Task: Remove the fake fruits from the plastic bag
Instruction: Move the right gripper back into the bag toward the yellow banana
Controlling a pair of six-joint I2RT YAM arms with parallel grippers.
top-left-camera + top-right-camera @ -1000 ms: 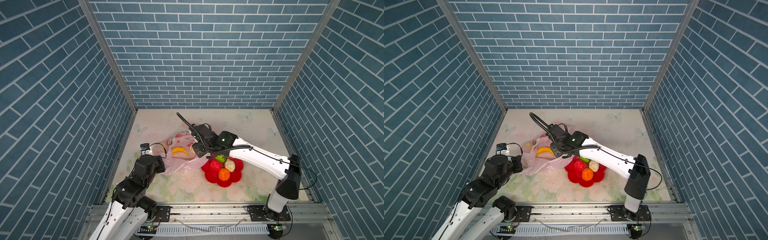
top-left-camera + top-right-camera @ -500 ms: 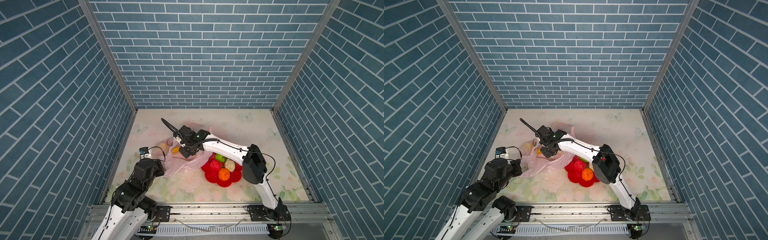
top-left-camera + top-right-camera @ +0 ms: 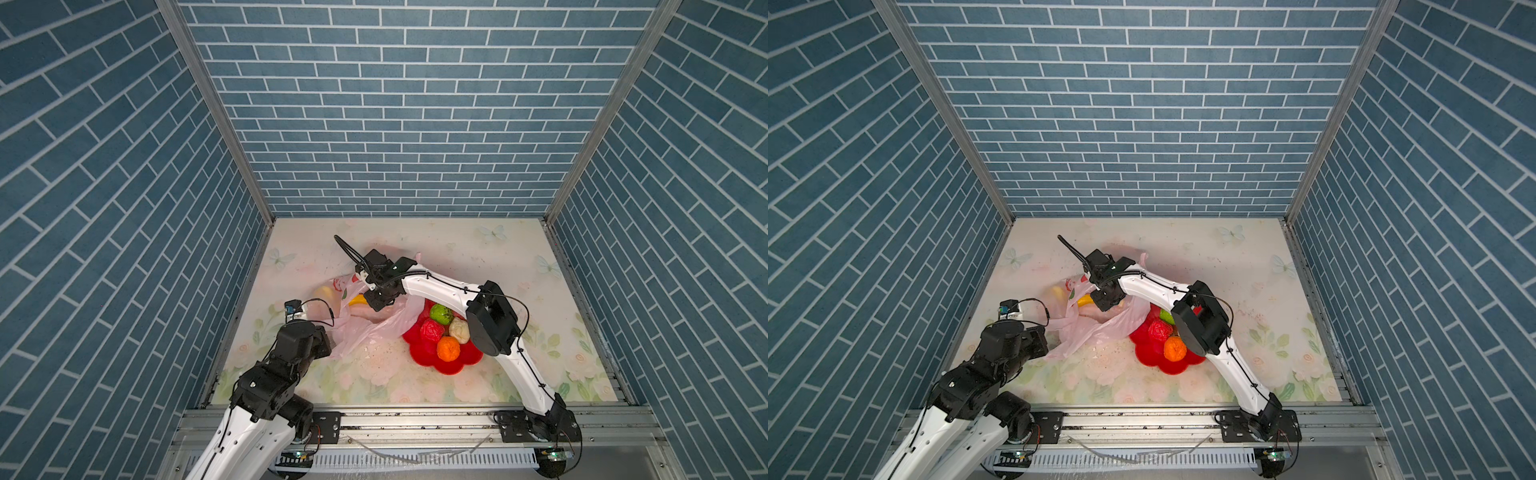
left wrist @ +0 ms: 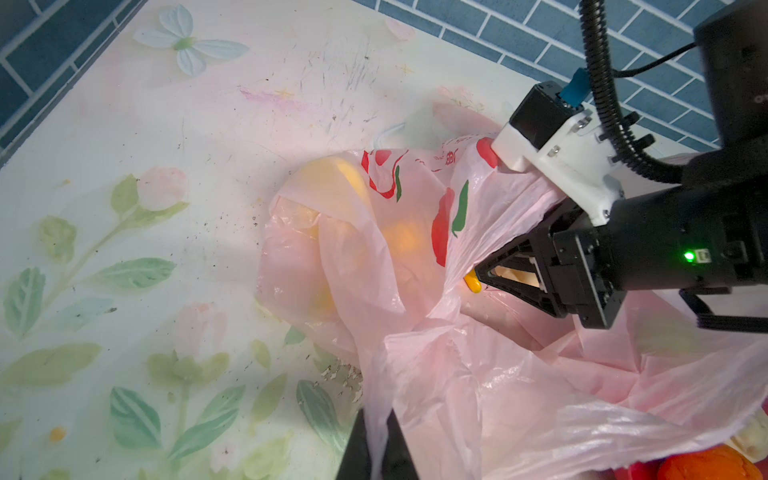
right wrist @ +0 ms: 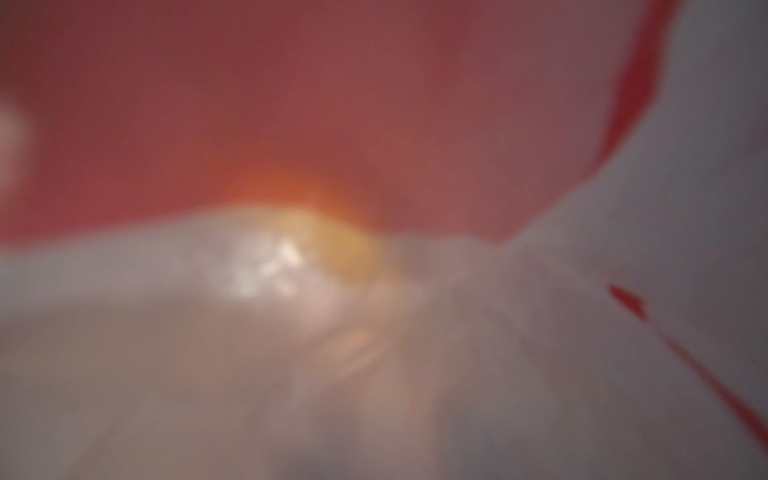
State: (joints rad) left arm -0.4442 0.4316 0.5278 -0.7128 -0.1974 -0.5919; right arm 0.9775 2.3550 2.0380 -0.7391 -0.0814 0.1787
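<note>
The pink plastic bag (image 3: pixel 365 328) (image 4: pixel 415 291) lies crumpled left of the red dish. My left gripper (image 4: pixel 380 453) is shut on a bunched strip of its edge. My right gripper (image 3: pixel 376 302) (image 4: pixel 482 275) reaches into the bag's mouth, its fingers still part open at the yellow banana (image 3: pixel 356 300), whose tip (image 4: pixel 472 284) pokes out past them. A yellow round fruit (image 3: pixel 322 291) (image 4: pixel 328 183) shows through the film. The right wrist view is a pink blur with an orange-yellow glow (image 5: pixel 332 241).
The red flower-shaped dish (image 3: pixel 453 365) (image 3: pixel 1175 368) holds a green (image 3: pixel 441 313), a red (image 3: pixel 432 331), a cream (image 3: pixel 459 330) and an orange fruit (image 3: pixel 449 348). My right arm's elbow (image 3: pixel 492 318) hangs over the dish. Blue brick walls close three sides.
My right gripper has moved left into the bag's mouth over the banana, and its jaws have narrowed. The elbow has swung in over the dish. My left gripper keeps its hold.
</note>
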